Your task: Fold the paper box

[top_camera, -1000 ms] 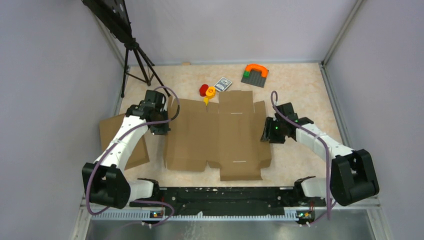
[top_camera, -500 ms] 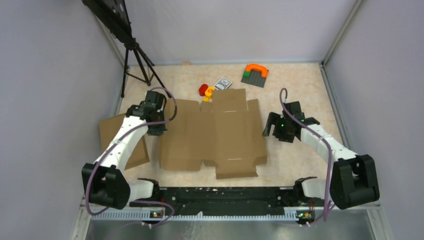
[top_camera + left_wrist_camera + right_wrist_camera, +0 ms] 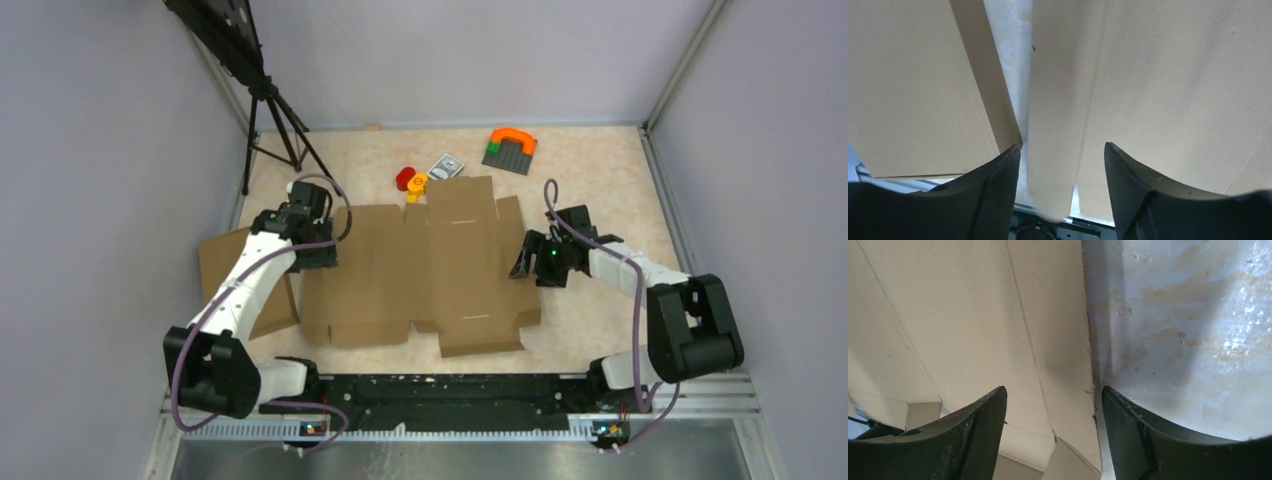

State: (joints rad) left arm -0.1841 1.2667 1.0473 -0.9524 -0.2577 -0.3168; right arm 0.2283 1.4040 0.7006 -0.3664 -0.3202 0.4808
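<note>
Brown paper box point(image 3: 430, 265) edges lie beneath parted left pincer point(image 3: 1062, 146), right pincer point(image 3: 1053, 388).

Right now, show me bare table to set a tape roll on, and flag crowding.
Bare: the far right corner, between the grey baseplate and the right gripper; also the near right, beside the paper box. Crowded: the far edge by the red and yellow toys, and the left, where the second box sits.

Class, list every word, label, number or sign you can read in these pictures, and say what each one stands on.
No text can be read in any view.
small card, beyond the paper box: it carries some print, too small to read.
Paper box: plain brown, with no print in the overhead or wrist views.
</note>
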